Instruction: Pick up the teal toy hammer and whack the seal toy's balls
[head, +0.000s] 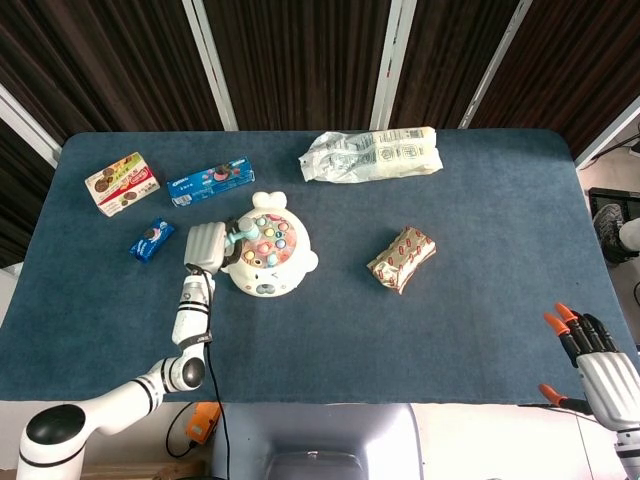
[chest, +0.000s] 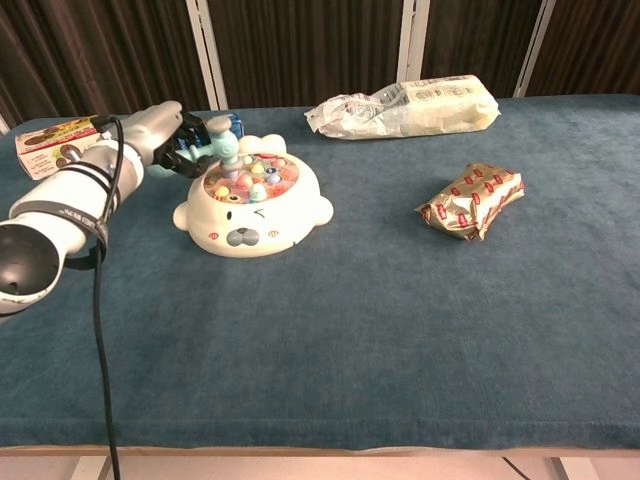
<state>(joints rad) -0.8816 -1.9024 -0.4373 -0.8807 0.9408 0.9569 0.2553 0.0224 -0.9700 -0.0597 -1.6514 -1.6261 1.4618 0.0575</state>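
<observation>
The white seal toy (head: 264, 260) (chest: 252, 210) sits left of the table's middle, with several coloured balls on its top. My left hand (head: 206, 246) (chest: 160, 135) is beside the toy's left edge and grips the teal toy hammer (chest: 224, 143) (head: 240, 236). The hammer's head hangs just over the balls at the toy's back left. My right hand (head: 597, 370) stays off the table's near right corner, fingers spread and holding nothing; the chest view does not show it.
A red and gold snack packet (head: 401, 258) (chest: 472, 199) lies to the right of the toy. A long white bag (head: 372, 154) (chest: 405, 105) lies at the back. Biscuit boxes (head: 121, 183) (head: 211, 183) and a blue pack (head: 151, 239) lie at the far left.
</observation>
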